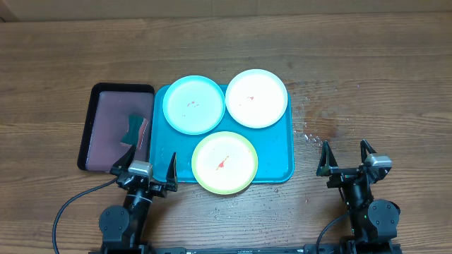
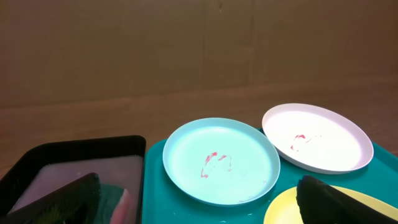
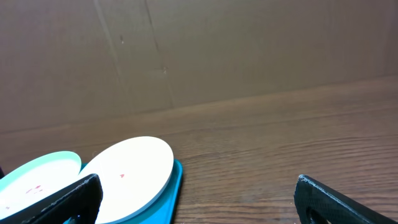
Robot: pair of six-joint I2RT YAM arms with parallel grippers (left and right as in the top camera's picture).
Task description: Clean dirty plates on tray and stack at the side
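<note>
Three plates with small red smears lie on the turquoise tray (image 1: 277,159): a light cyan plate (image 1: 193,104) at back left, a white plate (image 1: 256,97) at back right, and a yellow-green plate (image 1: 224,162) at the front, overhanging the tray's near rim. In the left wrist view the cyan plate (image 2: 220,159), white plate (image 2: 317,137) and yellow-green plate (image 2: 283,211) show on the tray (image 2: 158,186). My left gripper (image 1: 146,169) is open and empty near the tray's front left corner. My right gripper (image 1: 347,156) is open and empty above the table right of the tray.
A smaller black tray (image 1: 92,120) with a pinkish inside stands left of the turquoise tray and holds a dark green sponge (image 1: 131,128). Water drops (image 1: 308,134) speckle the wood right of the tray. A brown wall rises behind the table.
</note>
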